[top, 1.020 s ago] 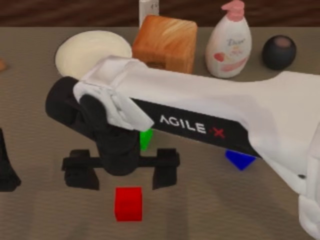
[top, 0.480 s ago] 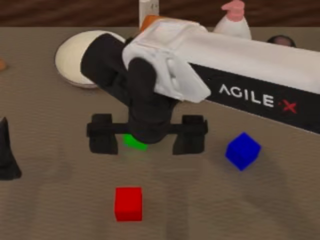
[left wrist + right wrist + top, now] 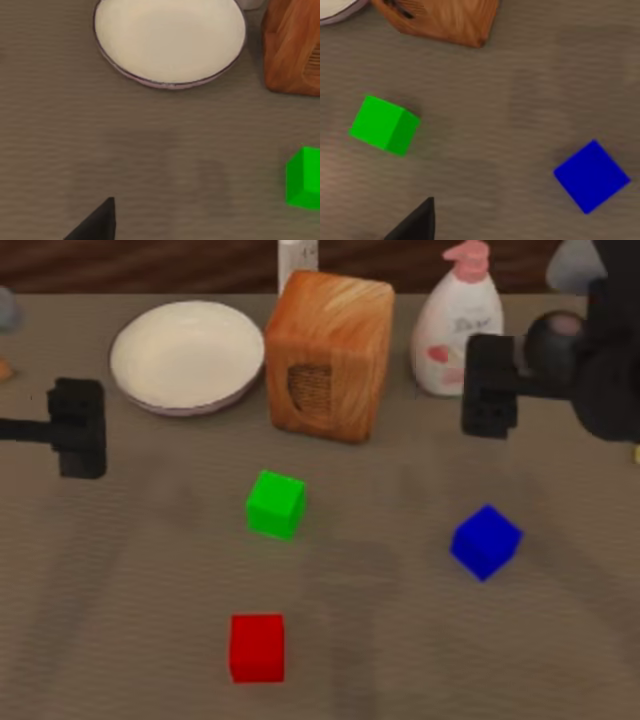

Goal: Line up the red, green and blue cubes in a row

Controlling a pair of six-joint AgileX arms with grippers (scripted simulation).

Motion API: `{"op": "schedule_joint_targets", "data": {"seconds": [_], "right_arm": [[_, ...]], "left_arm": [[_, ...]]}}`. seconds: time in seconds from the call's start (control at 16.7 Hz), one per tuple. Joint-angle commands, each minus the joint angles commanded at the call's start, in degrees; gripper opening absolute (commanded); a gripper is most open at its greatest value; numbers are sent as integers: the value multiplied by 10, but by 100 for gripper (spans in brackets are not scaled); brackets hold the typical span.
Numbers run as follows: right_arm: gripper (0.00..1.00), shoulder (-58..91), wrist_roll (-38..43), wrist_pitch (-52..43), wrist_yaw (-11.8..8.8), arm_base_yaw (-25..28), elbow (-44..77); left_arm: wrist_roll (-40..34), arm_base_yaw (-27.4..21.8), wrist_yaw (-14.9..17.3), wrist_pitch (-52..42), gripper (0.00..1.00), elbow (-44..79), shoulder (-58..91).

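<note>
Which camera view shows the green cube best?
The right wrist view: the green cube is whole and large there, standing free on the table. The top view shows it whole but smaller. The left wrist view cuts it off at the picture edge.

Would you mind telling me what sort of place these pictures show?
Probably a rendered tabletop test scene with household clutter, not a real room. A white plate, a lotion pump bottle and a wooden block stand along the back of a plain table, with three coloured cubes in front.
</note>
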Motion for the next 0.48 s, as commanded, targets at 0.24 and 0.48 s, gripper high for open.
{"op": "schedule_joint_targets", "data": {"seconds": [0.24,0.48], "right_arm": [[100,-265,-112,119,-4,-113,-240],[100,-482,-208,237,-26,-210,-448]], "left_arm": [[-17,-54,1,-130,100,199,266],[-33,-102,3,-246,100,377,489]]}}
